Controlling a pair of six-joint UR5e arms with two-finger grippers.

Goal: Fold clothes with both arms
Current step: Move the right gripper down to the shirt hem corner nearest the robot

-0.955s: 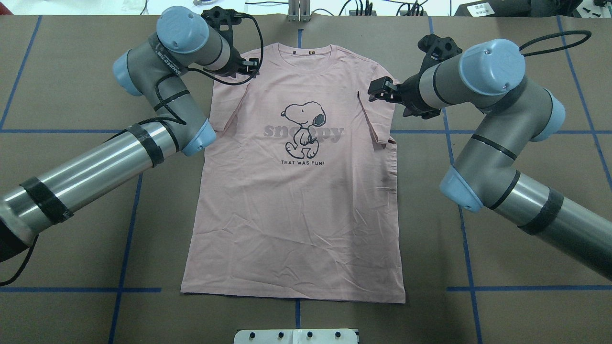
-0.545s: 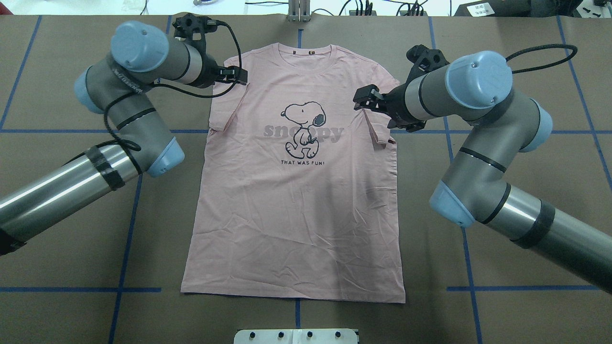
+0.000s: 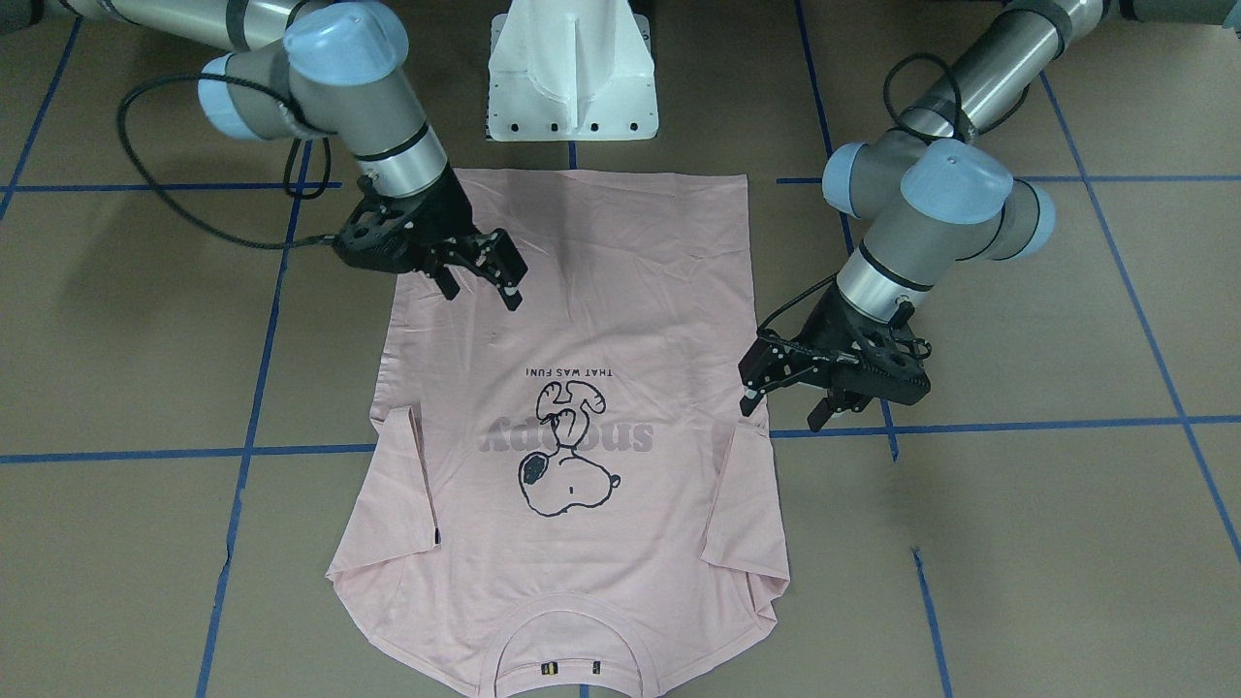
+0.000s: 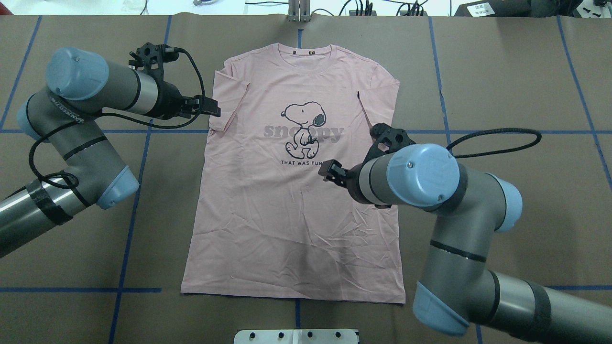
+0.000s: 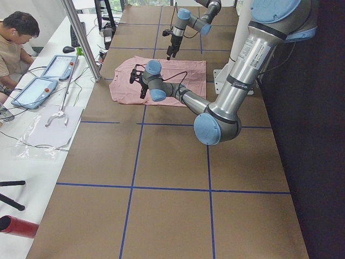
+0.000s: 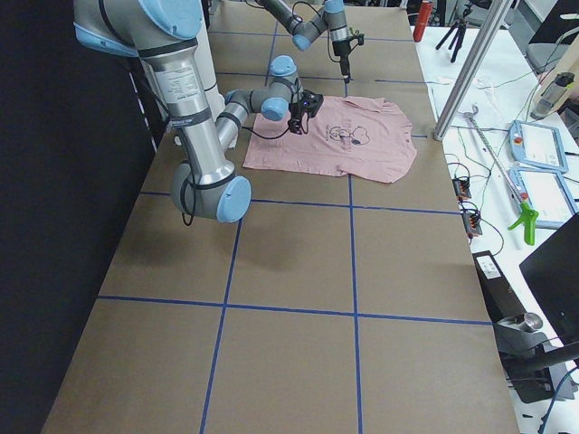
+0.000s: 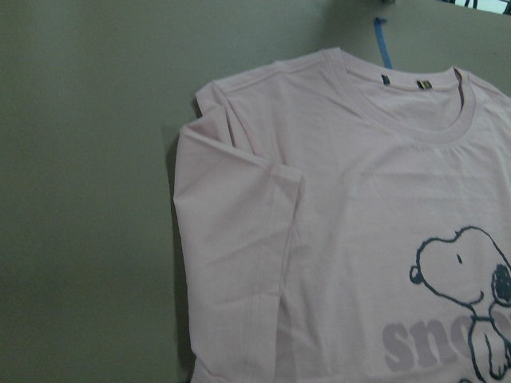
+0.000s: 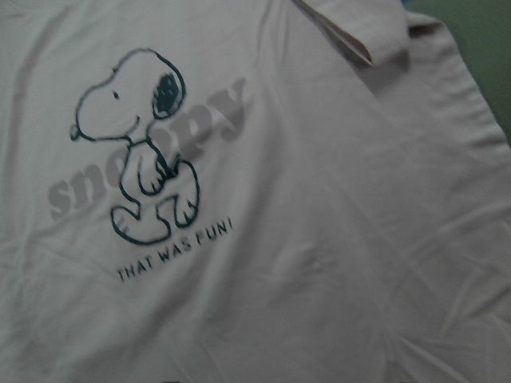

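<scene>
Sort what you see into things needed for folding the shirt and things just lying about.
Job: pale pink fabric T-shirt with dog print; black two-finger left end effector; black two-finger right end effector.
Lying about: white pedestal base; blue-rimmed tablet; red cylinder.

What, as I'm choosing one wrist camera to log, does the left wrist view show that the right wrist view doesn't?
Left wrist only: the collar. Right wrist only: the whole dog and the THAT WAS FUN line. Both: the pink shirt, a folded-in sleeve, some grey lettering, a bit of table.
</scene>
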